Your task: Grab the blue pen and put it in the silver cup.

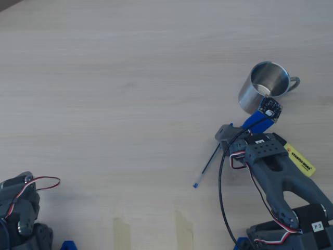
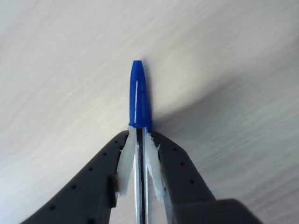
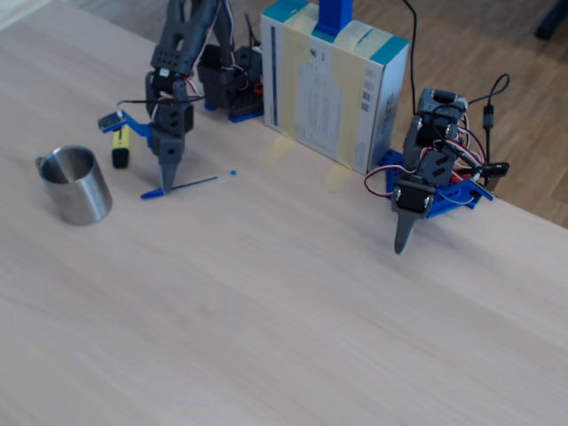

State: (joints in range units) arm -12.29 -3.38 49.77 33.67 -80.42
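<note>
Pale wood covered the whole table when I looked through my cameras. My gripper was closed tight on the blue pen, and the wrist view showed both white fingertips pressing the clear barrel just under the blue cap. From the overhead view, the pen lay slanted on the wood, with its little blue end plug sticking out toward the lower left and its cap end hidden under my arm. In the fixed view the pen looked like it was lying on the table or very close to it; I could not tell which.

I saw the silver cup standing upright near the arm, not touching the pen. Its handle pointed right in the overhead view. A yellow highlighter lay beside the arm, partly hidden by it. A second arm stood well apart, next to a box.
</note>
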